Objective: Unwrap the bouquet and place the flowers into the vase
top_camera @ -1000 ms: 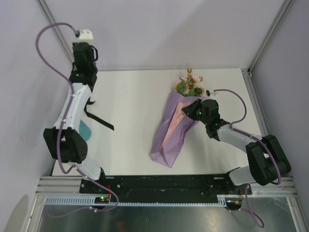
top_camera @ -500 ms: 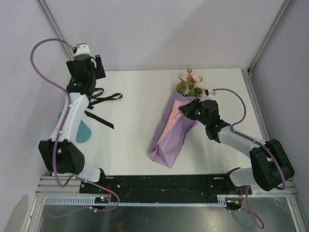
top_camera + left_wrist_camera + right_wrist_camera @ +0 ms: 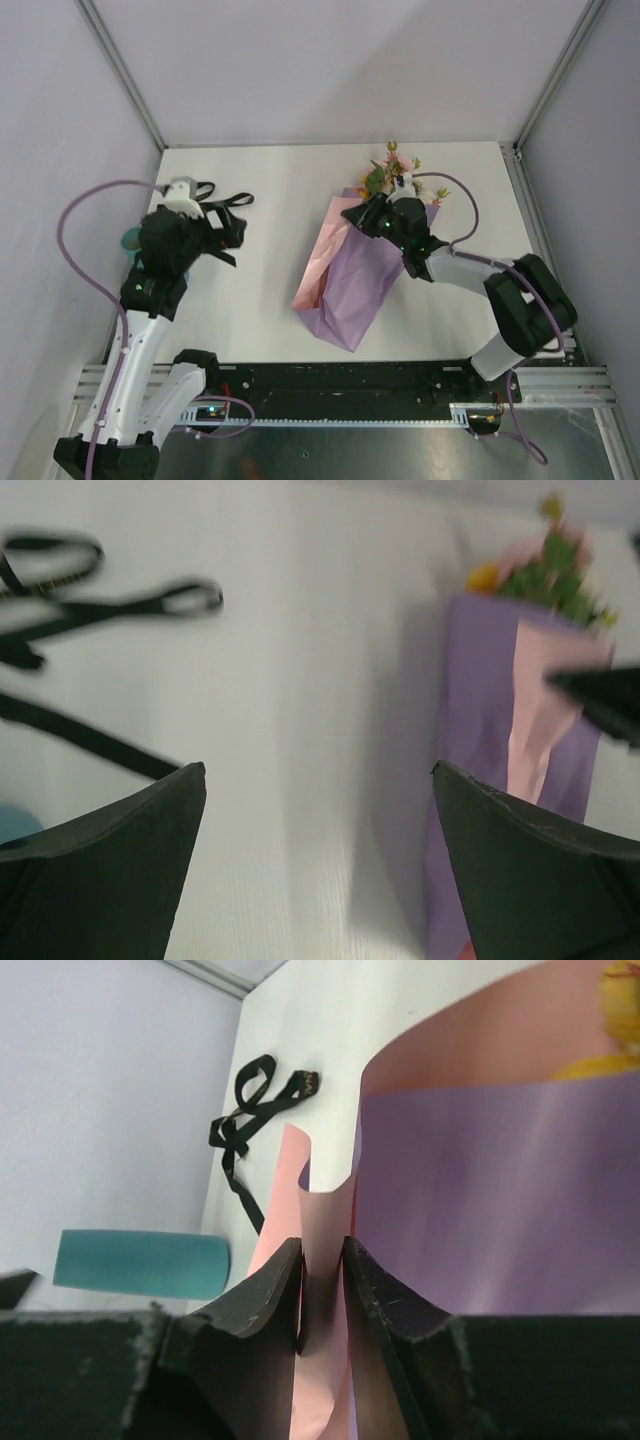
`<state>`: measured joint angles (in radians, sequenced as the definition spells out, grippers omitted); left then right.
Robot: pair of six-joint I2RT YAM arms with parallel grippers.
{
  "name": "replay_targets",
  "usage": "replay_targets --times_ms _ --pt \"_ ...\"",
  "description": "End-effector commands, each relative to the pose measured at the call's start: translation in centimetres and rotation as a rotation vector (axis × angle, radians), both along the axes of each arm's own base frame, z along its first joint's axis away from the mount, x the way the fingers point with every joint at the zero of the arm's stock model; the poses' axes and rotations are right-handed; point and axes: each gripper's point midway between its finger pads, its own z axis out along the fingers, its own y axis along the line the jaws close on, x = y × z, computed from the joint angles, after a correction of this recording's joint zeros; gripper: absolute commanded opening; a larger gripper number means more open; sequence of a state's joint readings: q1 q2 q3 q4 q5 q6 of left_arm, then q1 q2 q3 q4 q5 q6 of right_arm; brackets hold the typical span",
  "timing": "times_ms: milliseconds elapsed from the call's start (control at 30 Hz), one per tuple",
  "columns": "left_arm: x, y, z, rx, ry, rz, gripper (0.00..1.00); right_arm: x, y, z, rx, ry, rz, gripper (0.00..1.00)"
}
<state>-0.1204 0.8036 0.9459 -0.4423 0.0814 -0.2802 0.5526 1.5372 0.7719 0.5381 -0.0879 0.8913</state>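
Letting go of the thin black ribbon [image 3: 120, 607], the left pincer [image 3: 315, 770] now stands spread wide with nothing between its fingers. A moment ago it was partly closed and carrying that ribbon off. The ribbon lies loose on the white desk [image 3: 280, 180], just beyond the pincer's left finger. The arm has swung round, so the cone-shaped purple-and-pink paper bouquet [image 3: 350, 285] is ahead and to this pincer's right.

The right pincer [image 3: 318, 1255] is nearly closed, nipping the edge of the pink inner paper sheet [image 3: 325, 1210]. That sheet has been drawn out sideways from the purple wrap. So the tie is off and the wrap is coming open, I'd judge.

The pink, cream and yellow artificial flowers [image 3: 392, 172] still sit in the cone's mouth, just past the right pincer. The small teal cylindrical vase [image 3: 140, 1263] waits well to that pincer's left, no stems showing in it.
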Motion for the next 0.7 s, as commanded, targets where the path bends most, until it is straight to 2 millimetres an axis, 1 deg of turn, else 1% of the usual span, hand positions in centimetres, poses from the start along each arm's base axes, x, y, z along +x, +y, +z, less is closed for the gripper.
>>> replay_targets --times_ms 0,33,67,100,133,200,267,300,333,367,400,433,500,600,667 --pt "-2.6 -1.5 -6.6 -0.018 0.146 -0.088 1.0 2.7 3.6 2.9 0.074 -0.124 0.041 0.3" --pt "-2.9 -1.5 -7.2 -0.016 0.153 -0.092 1.0 3.1 4.2 2.9 0.075 -0.132 0.05 0.32" --pt "-3.2 -1.7 -7.2 -0.018 0.149 -0.102 1.0 3.6 4.8 2.2 0.067 -0.129 0.058 0.33" --pt "-3.5 -2.0 -7.0 -0.019 0.14 -0.115 1.0 4.0 5.3 2.0 0.061 -0.127 0.061 0.36" --pt "-3.6 -2.1 -6.6 -0.013 0.123 -0.123 1.0 4.4 5.5 1.0 0.034 -0.099 0.054 0.39" --pt "-3.6 -1.9 -6.3 0.005 0.106 -0.111 1.0 5.0 5.9 0.0 -0.012 -0.07 0.044 0.47" --pt "-3.8 -1.9 -6.2 0.005 0.104 -0.11 1.0 5.1 6.1 -0.5 -0.064 -0.056 0.04 0.55" --pt "-3.9 -2.0 -6.2 0.002 0.102 -0.12 1.0 5.0 6.2 -0.4 -0.091 -0.055 0.043 0.6" --pt "-4.0 -2.2 -6.1 -0.001 0.101 -0.128 1.0 4.7 6.1 -0.7 -0.126 -0.04 0.047 0.64" --pt "-4.1 -2.3 -6.1 -0.003 0.1 -0.134 1.0 4.6 6.0 -0.4 -0.158 -0.046 0.054 0.69" --pt "-4.1 -2.4 -6.2 -0.004 0.103 -0.137 1.0 4.3 5.7 -0.7 -0.2 -0.031 0.055 0.72" --pt "-4.2 -2.5 -6.3 -0.005 0.106 -0.142 1.0 4.0 5.5 -0.3 -0.231 -0.036 0.062 0.75" --pt "-4.3 -2.7 -6.3 -0.009 0.108 -0.152 1.0 3.7 4.3 -0.2 -0.305 -0.026 0.033 0.78" --pt "-4.4 -2.9 -6.4 -0.012 0.108 -0.163 1.0 2.9 2.5 -0.3 -0.387 0.004 -0.005 0.8" --pt "-4.5 -3.1 -6.4 -0.014 0.108 -0.173 1.0 2.3 1.7 -0.2 -0.422 0.02 -0.014 0.8"
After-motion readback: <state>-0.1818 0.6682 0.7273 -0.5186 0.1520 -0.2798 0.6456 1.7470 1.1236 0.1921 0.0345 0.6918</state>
